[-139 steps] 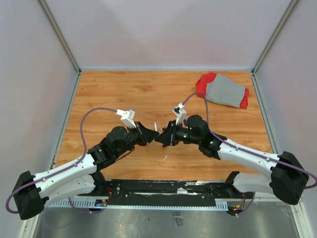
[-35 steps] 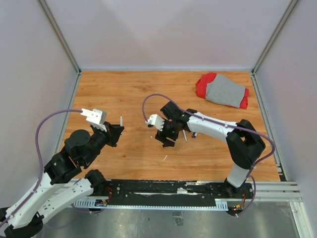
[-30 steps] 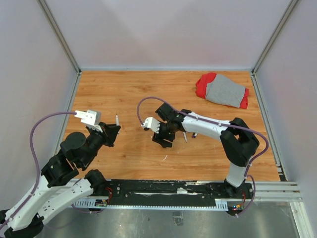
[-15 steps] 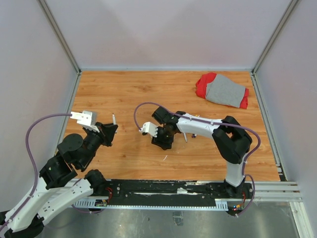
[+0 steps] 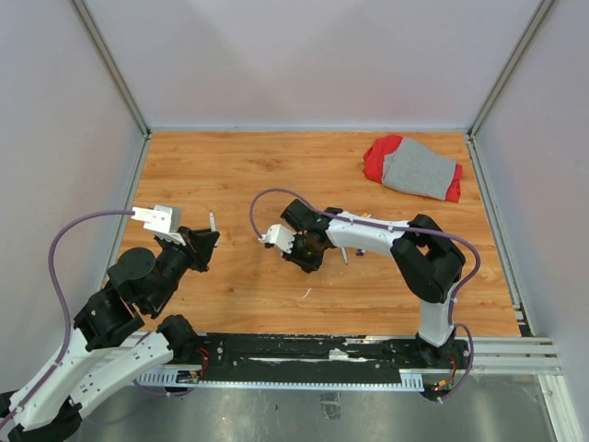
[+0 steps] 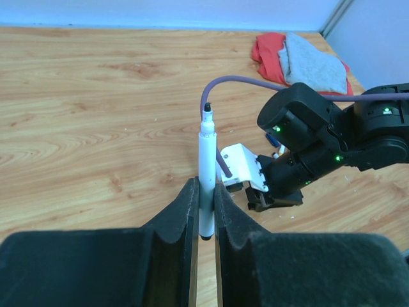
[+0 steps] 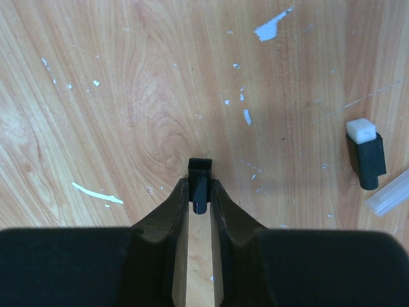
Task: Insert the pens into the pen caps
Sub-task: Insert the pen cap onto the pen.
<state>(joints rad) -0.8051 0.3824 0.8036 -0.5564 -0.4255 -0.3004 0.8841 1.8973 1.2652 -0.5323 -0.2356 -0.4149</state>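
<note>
The left claw [image 6: 204, 192] is clamped on a white pen [image 6: 206, 153], held upright at the left with its tip free for capping, while the right claw [image 7: 199, 192], down on the table [image 7: 96, 77] mid-scene, pinches a black pen cap [image 7: 199, 169].

White pen [image 6: 206, 160], black cap [image 7: 200, 171], red-and-grey cloth [image 5: 419, 170].

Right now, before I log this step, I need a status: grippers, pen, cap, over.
Left gripper shut on pen, tip up. Right gripper shut on black pen cap on the table. Second cap lies apart, to the side.
</note>
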